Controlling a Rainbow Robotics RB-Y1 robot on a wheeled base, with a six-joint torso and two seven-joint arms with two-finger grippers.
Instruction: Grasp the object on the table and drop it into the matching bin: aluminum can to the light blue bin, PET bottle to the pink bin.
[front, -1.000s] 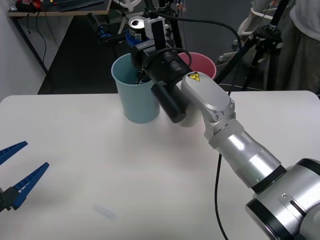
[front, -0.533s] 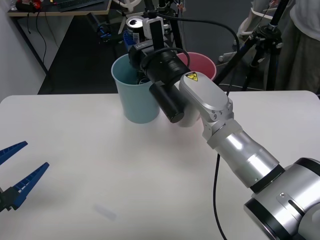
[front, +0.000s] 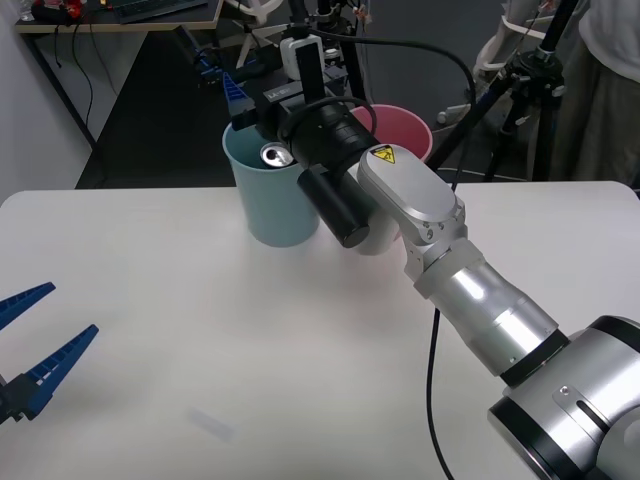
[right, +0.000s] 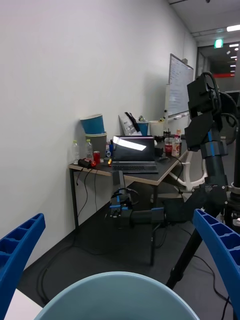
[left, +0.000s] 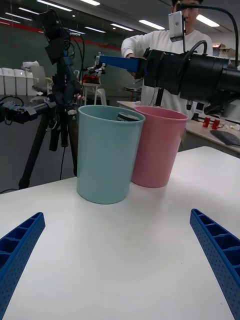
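Note:
The silver-grey aluminum can sits in the mouth of the light blue bin, its shiny top just below the rim. My right gripper hangs open right above that bin, holding nothing. In the right wrist view the right gripper spreads over the bin's rim. The pink bin stands touching the blue one on its right. In the left wrist view the can's top peeks over the blue bin, beside the pink bin. My left gripper is held open well above the table's left.
The white table stretches wide before the bins. Black camera tripods stand behind the table's far edge, and a person stands at the back right. A desk with a laptop lies farther off.
The right gripper held the can above the blue bin; its fingers have opened and the can has dropped into the bin's mouth. The left arm has not moved.

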